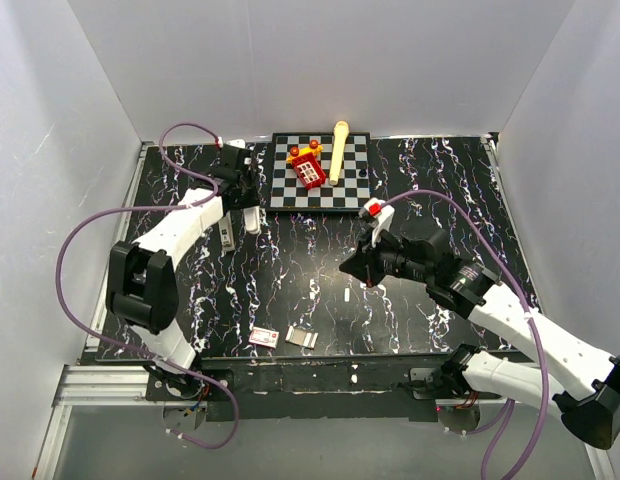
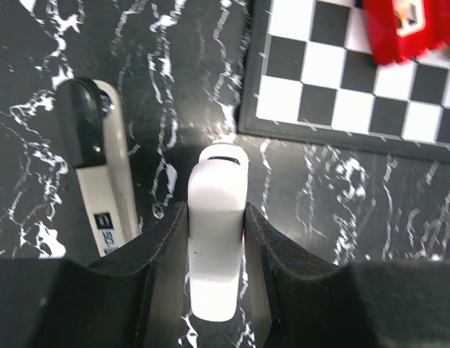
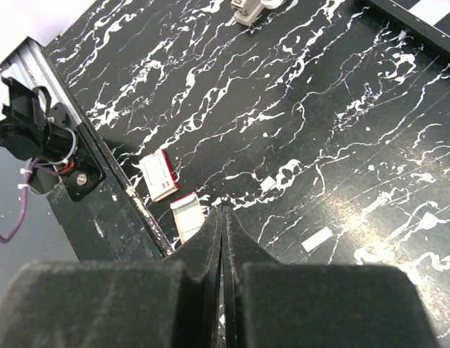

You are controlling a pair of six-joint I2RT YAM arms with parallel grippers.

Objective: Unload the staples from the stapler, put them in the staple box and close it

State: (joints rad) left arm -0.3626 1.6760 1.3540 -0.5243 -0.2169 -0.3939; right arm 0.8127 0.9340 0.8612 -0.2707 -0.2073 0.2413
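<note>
The stapler [image 2: 101,181], silvery-grey with a black end, lies on the black marbled table [image 1: 420,180] at the back left; it also shows from above, stapler [image 1: 227,235]. Right beside it, my left gripper [image 2: 215,210] is shut on a white rounded plastic piece [image 2: 216,254], the same white piece [image 1: 252,220] in the top view. A tiny white strip of staples [image 1: 348,296] lies loose mid-table, staples [image 3: 317,239] a little nearer the front edge than my right gripper [image 3: 222,210]. That gripper [image 1: 352,268] is shut with nothing in it and hovers over the table.
A chessboard [image 1: 355,185] at the back holds a red toy [image 1: 308,170] and a yellow stick [image 1: 338,150]. Two small red-and-white flat boxes [image 1: 265,336] [image 1: 302,338] lie near the front edge. White walls enclose the table on three sides.
</note>
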